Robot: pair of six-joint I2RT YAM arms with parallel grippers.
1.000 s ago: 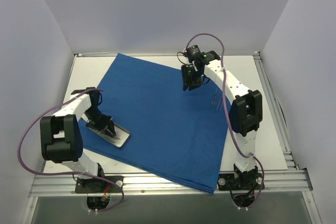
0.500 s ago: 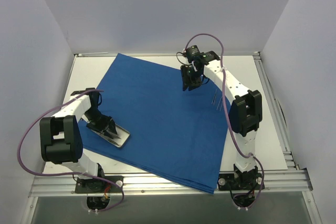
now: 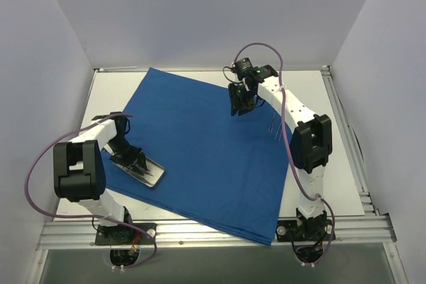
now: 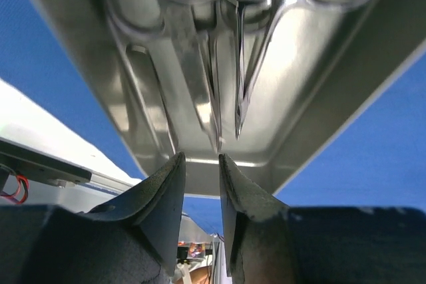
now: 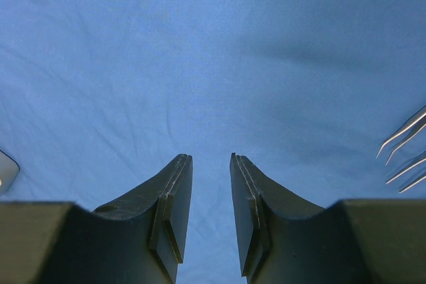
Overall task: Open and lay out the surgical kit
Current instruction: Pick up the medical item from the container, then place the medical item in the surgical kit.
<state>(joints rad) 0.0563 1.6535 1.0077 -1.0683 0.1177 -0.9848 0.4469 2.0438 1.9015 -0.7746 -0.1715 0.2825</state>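
White table [image 3: 336,164], pale walls on three sides. Royal-blue drape [image 3: 213,144] spread flat and skewed, covering most of the table. Metal tray [image 3: 157,173] sits on the drape toward the table's left edge, with scissor-like instruments [image 4: 226,64] lying inside. Left hand [image 3: 136,163] low over the tray's inside, by the instruments, fingers narrowly apart, nothing between them. Right hand [image 3: 241,106] over bare drape toward the far edge, gap narrow, empty. Thin silver instruments [image 3: 273,126] lie loose on the drape just beside it, toward the right edge.

A white table [image 3: 336,157] sits inside pale walls [image 3: 200,11], a metal rail [image 3: 200,236] along its near edge.
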